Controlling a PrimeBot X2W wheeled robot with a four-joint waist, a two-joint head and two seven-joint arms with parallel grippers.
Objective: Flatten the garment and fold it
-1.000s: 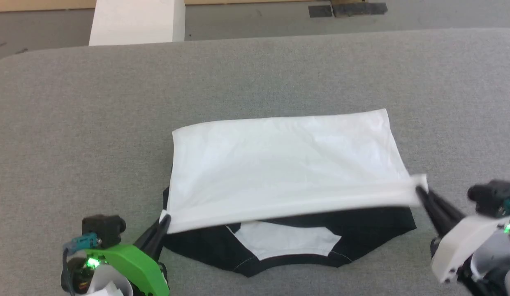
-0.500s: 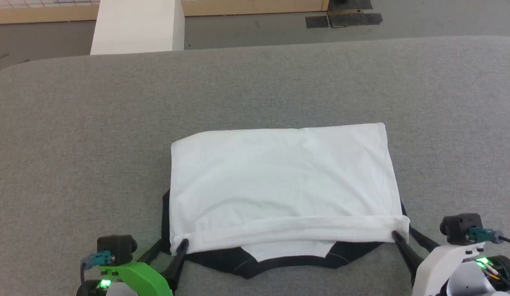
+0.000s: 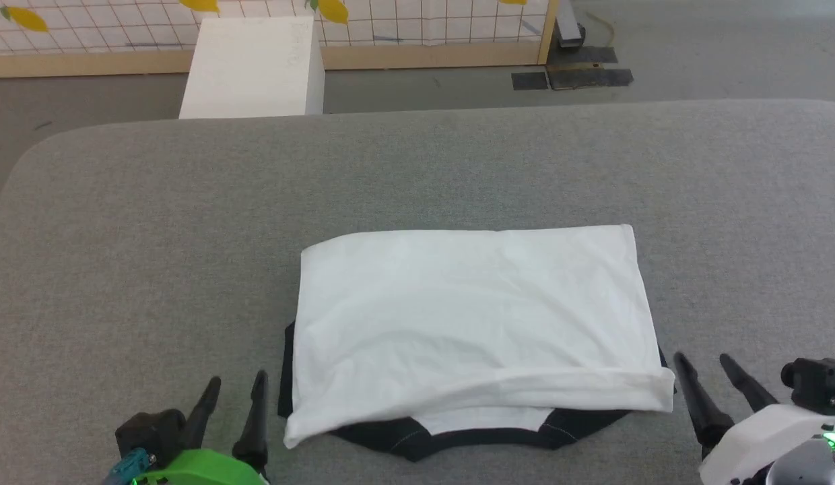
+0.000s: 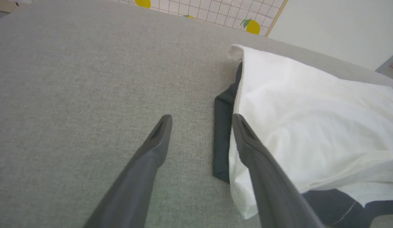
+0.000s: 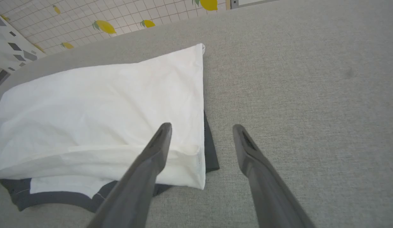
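Observation:
The garment point(image 3: 471, 316) lies folded on the grey table point(image 3: 417, 175), its white body doubled toward me over the black shoulders and neckline at the near edge. My left gripper point(image 3: 236, 380) stands open just left of its near left corner, empty. In the left wrist view the garment point(image 4: 310, 120) lies to the right of the open left gripper point(image 4: 201, 118). My right gripper point(image 3: 704, 360) is open beside the near right corner, holding nothing. The right wrist view shows the garment point(image 5: 104, 104) to the left of the open right gripper point(image 5: 201, 126).
A white box point(image 3: 252, 67) stands on the floor beyond the table's far edge. Behind it runs a tiled wall with yellow lemon prints point(image 3: 333, 10) and a wooden rail. Bare grey table surrounds the garment on all sides.
Both grippers have let go of the white hem and drawn back and outward, open. The hem now rests over the black shoulders. The camera has tilted up, showing more floor and wall.

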